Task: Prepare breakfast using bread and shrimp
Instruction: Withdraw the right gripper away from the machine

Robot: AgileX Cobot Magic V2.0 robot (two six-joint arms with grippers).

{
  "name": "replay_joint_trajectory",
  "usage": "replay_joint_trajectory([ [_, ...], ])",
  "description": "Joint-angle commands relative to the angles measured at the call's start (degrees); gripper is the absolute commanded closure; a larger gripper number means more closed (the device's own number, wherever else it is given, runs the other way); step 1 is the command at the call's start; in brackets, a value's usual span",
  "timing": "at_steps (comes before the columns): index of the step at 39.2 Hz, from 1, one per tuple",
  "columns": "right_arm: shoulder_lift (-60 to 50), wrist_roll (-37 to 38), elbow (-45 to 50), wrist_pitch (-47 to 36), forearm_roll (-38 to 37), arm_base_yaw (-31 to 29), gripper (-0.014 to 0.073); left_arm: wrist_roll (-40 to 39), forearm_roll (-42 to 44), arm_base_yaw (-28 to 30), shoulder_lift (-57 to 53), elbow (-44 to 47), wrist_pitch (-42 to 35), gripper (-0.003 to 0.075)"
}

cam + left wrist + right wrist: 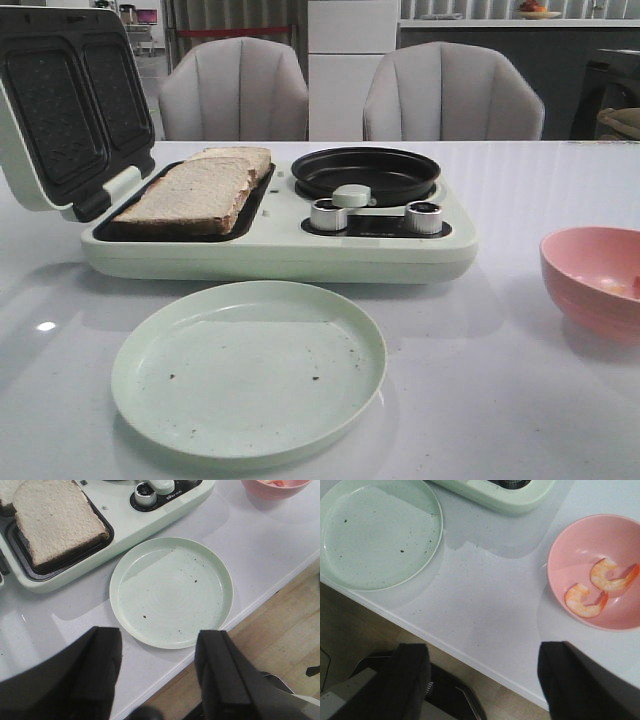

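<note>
Two slices of bread [195,192] lie overlapping in the left tray of the pale green breakfast maker [280,245]; the near slice also shows in the left wrist view [55,520]. Two orange-pink shrimp [600,587] lie in the pink bowl [580,545], which stands at the table's right [580,275]. An empty pale green plate [250,365] sits in front of the maker. My left gripper [159,647] is open and empty, above the table's front edge near the plate [171,591]. My right gripper [485,662] is open and empty, above the front edge between plate [375,530] and bowl.
The maker's lid [60,110] stands open at the left. A small black pan [365,172] sits on its right side behind two knobs [425,216]. Two grey chairs [235,90] stand behind the table. The wooden floor [295,630] shows past the table's front edge.
</note>
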Motion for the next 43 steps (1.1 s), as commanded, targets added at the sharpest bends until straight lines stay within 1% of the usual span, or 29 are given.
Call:
replay_joint_trajectory([
  [1, -4.73, 0.02, 1.32, -5.37, -1.46, -0.1, 0.0033, -0.06, 0.12, -0.35, -0.27, -1.78, -4.03, 0.0319],
  [6, -8.86, 0.02, 3.84, -6.41, -1.78, -0.1, 0.0033, -0.06, 1.56, -0.35, -0.18, -2.61, -1.56, 0.0319],
  [9, -9.97, 0.02, 4.24, -6.4, -1.46, -0.1, 0.0033, -0.06, 2.7, 0.07, 0.74, -4.15, 1.53, 0.0318],
  [12, -10.16, 0.02, 4.24, -6.04, -1.13, -0.1, 0.0033, -0.32, 5.26, 1.5, 2.71, -6.0, 4.83, 0.0318],
  [15, -10.16, 0.02, 4.24, -6.04, -1.13, -0.1, 0.0033, -0.82, 7.93, 4.04, 4.72, -6.7, 5.57, 0.0318],
  [19, -10.16, 0.02, 4.24, -6.04, -1.13, -0.1, 0.0033, -0.82, 9.28, 10.11, 9.02, -6.94, 5.87, 0.0318],
  [24, -10.16, 0.02, 4.24, -6.04, -1.13, -0.1, 0.0033, -0.82, 9.17, 21.63, 15.33, -6.94, 6.07, 0.0318],
  [28, -10.16, 0.02, 4.24, -6.04, -1.13, -0.1, 0.0033, -0.82, 7.39, 30.51, 20.27, -7.05, 5.61, 0.0319],
  [31, -10.16, 0.02, 4.24, -6.04, -1.13, -0.1, 0.0033, 0.78, 4.06, 36.44, 22.74, -7.18, 4.03, 0.0319],
  [34, -10.16, 0.02, 4.24, -6.04, -1.13, -0.1, 0.0033, 6.02, -2.24, 41.9, 24.79, -7.6, 1.93, 0.0319],
  [36, -10.16, 0.02, 4.24, -6.04, -1.13, -0.1, 0.0033, 11.5, -7.95, 45.46, 26.1, -8.42, 0.88, 0.0327],
  [40, -10.16, 0.02, 4.24, -6.04, -1.13, -0.1, 0.0033, 19.25, -18.4, 51.79, 28.42, -10.76, -1.01, 0.0376],
  [43, -10.16, 0.02, 4.24, -6.04, -1.13, -0.1, 0.0033, 22.78, -24.32, 55.44, 30.52, -13.27, -1.94, 0.0419],
])
